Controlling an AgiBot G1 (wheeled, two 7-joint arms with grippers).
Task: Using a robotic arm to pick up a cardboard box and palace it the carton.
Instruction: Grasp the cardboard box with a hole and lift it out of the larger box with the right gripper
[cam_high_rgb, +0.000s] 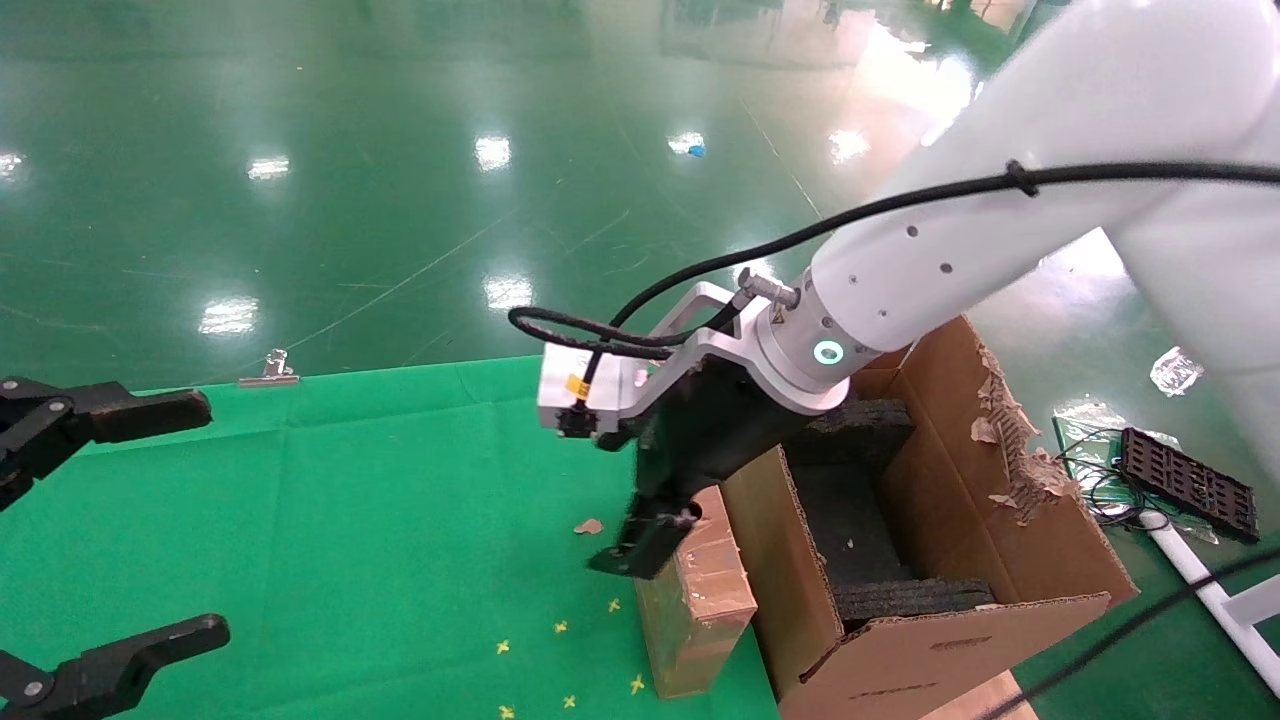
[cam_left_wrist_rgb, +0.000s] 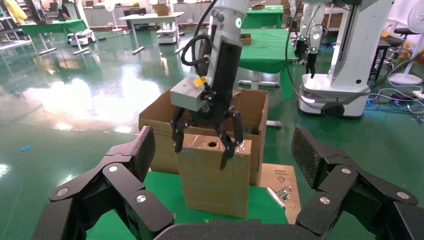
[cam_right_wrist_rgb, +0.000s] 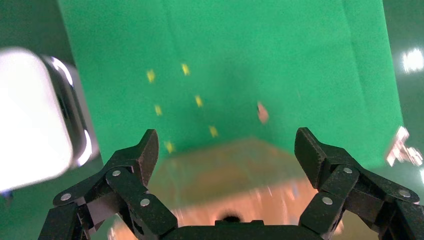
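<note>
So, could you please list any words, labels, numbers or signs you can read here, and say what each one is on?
No text can be read in any view.
Yellow triangular warning sign, no words legible: on the right arm's wrist.
Dark printing, too blurred to read: on the carton's near flap.
Printed symbols, too small to read: on the flat cardboard beside the cardboard box.

A robotics lab or factory test hall: a glossy green epoxy floor (cam_high_rgb: 400, 200) fills the upper frame, with green-clothed benches (cam_left_wrist_rgb: 265, 47) and other white robots on wheeled bases (cam_left_wrist_rgb: 345, 60) at upper right of the left wrist view.
</note>
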